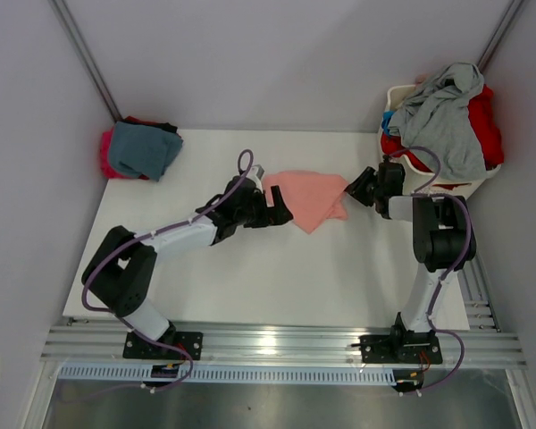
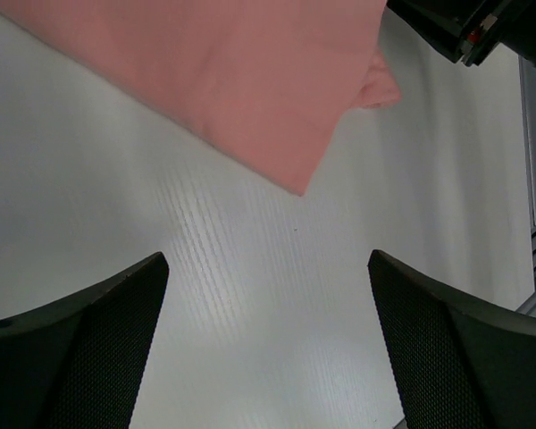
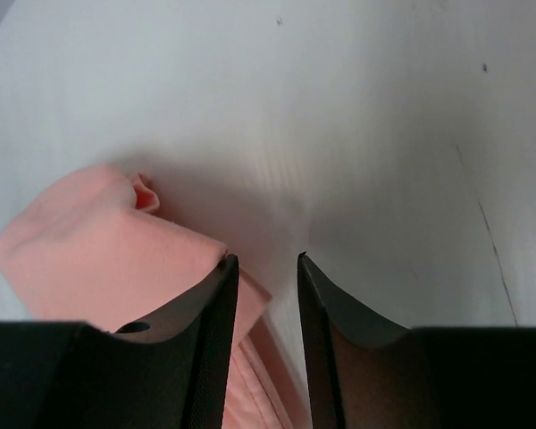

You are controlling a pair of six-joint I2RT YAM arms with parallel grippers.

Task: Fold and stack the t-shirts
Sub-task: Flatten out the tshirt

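Observation:
A salmon-pink t-shirt (image 1: 308, 198) lies folded in the middle of the white table (image 1: 250, 277). My left gripper (image 1: 275, 207) hovers at its left edge, wide open, with only bare table between the fingers (image 2: 268, 259); the shirt (image 2: 232, 71) lies just ahead of it. My right gripper (image 1: 355, 188) is at the shirt's right corner. In the right wrist view its jaws (image 3: 263, 259) stand narrow. The shirt's (image 3: 80, 250) folded edge runs under the left finger and fills the gap further in.
Folded teal (image 1: 141, 150), magenta (image 1: 104, 154) and black (image 1: 161, 127) shirts are piled at the table's back left corner. A white basket (image 1: 397, 92) at the back right holds a grey shirt (image 1: 447, 112) and a red one (image 1: 487, 125), close behind my right arm.

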